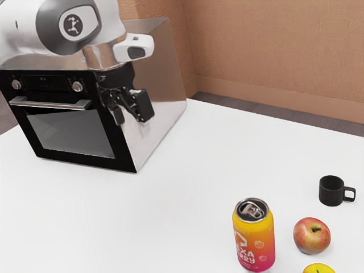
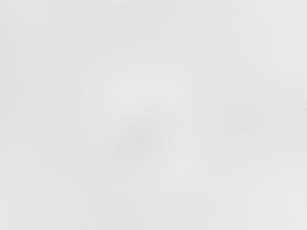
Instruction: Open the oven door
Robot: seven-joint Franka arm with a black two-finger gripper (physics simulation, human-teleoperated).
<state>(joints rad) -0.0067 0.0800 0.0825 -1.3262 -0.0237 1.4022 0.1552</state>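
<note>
Exterior view: your oven [image 1: 162, 68] stands by the worktop [image 1: 187, 162]'s far edge, toward the corner at the exterior view's left, its oven door [image 1: 71, 132] shut — the metal handle [image 1: 52, 104] runs along the door's upper part, below two knobs. Your hand [image 1: 132, 121] hangs in front of the metal side panel, fingers spread wide with a gap between them, near the handle but apart from it; whether it touches the panel, you cannot tell. Well in from the worktop's far edge, toward the exterior view's right, sits a black mug [image 1: 330, 191]. Nearer the camera stand an upright yellow-and-pink can [image 1: 253, 238], a red apple [image 1: 311, 236] just beside it and part of a yellow fruit [image 1: 319, 269].

Wrist view: a pale, blurred surface faces your hand — faintly shaded near the middle, its identity unclear.
</note>
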